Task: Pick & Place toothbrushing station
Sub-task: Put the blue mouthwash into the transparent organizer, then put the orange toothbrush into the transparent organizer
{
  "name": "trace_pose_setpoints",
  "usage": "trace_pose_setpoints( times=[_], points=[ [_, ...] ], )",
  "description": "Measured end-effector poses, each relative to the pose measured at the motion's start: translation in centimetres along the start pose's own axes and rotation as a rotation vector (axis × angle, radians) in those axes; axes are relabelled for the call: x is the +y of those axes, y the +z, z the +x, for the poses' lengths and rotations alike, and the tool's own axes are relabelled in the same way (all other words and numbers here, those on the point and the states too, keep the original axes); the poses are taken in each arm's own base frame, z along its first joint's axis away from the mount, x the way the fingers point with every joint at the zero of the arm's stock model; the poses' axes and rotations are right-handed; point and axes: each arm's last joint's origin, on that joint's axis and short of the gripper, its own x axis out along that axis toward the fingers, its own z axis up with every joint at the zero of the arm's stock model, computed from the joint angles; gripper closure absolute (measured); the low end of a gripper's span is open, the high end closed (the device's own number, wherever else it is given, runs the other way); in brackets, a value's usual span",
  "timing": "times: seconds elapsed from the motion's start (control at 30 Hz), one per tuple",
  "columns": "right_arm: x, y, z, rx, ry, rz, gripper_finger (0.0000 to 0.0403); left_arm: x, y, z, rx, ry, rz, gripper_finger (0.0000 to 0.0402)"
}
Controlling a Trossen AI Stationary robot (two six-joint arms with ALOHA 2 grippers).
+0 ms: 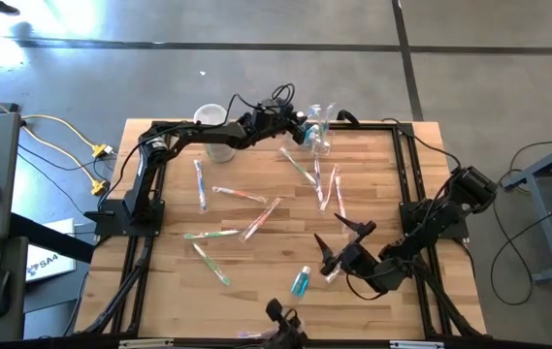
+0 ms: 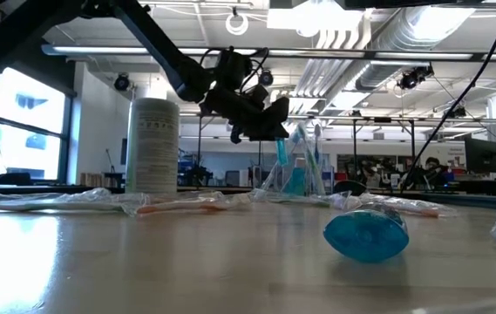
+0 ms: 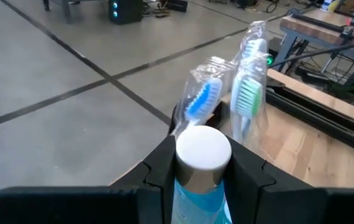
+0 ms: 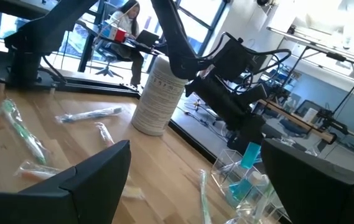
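The left gripper [image 1: 302, 129] was at the far edge of the wooden table [image 1: 256, 291], its dark fingers closed on a small blue bottle [image 3: 200, 186] with a round white cap, held above the toothbrushing station [image 1: 320, 131]. This clear thin-walled box stood at the far edge, with three wrapped toothbrushes [image 3: 226, 93] upright in it. The right gripper [image 1: 339, 244] hung with fingers wide open, holding nothing, near another blue bottle [image 1: 301, 282] lying on the table. A whitish cylinder [image 2: 152, 144] stood near the station.

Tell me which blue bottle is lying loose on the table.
The blue bottle near the right tool, lying on its side; the other bottle is clamped in the left tool.
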Motion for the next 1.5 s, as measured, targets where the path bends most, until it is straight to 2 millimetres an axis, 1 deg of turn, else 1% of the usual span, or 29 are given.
trace_pose_setpoints(
  times=[0.17,0.3,0.43,0.53,0.6,0.77,0.93,1.13,1.2,1.37,1.5],
  points=[
    [0.0,0.0,0.5,0.006,-0.014,-0.004,0.0050,-0.6,-0.2,-0.1,0.004,-0.009,0.004,0.0312],
    [0.0,-0.1,0.7,0.007,-0.019,-0.010,0.0050,-1.2,-0.3,-0.2,0.004,0.027,0.009,0.0312],
    [0.0,-0.1,0.7,-0.003,0.005,-0.010,0.0050,-1.1,-1.4,0.2,0.030,0.073,-0.010,0.0312],
    [0.1,0.0,0.7,-0.009,0.017,-0.010,0.0050,-1.0,-2.0,1.0,0.044,0.089,-0.027,0.0312],
    [0.1,0.0,0.8,-0.011,0.022,-0.010,0.0050,-1.1,-2.4,1.5,0.097,0.093,-0.022,0.0312],
    [0.1,-0.1,0.9,-0.010,0.020,-0.012,0.0050,-1.9,-2.6,2.9,0.156,0.099,0.008,0.0312],
    [0.1,-0.1,0.8,-0.010,0.020,-0.019,0.0050,-2.5,-2.8,3.4,0.173,0.126,0.019,0.0312],
    [0.1,-0.1,0.2,-0.004,0.009,-0.016,0.0050,-2.4,-2.9,3.5,0.171,0.130,0.003,0.0312],
    [0.1,-0.1,0.0,-0.002,0.004,-0.015,0.0050,-2.4,-2.9,3.5,0.172,0.131,-0.002,0.0302],
    [0.1,-0.1,-0.1,-0.001,0.002,-0.006,0.0050,-2.5,-3.0,3.5,0.186,0.118,-0.024,0.0249],
    [0.1,-0.1,-0.1,0.000,0.001,-0.006,0.0050,-2.5,-3.1,3.5,0.202,0.097,-0.026,0.0239]
  ],
)
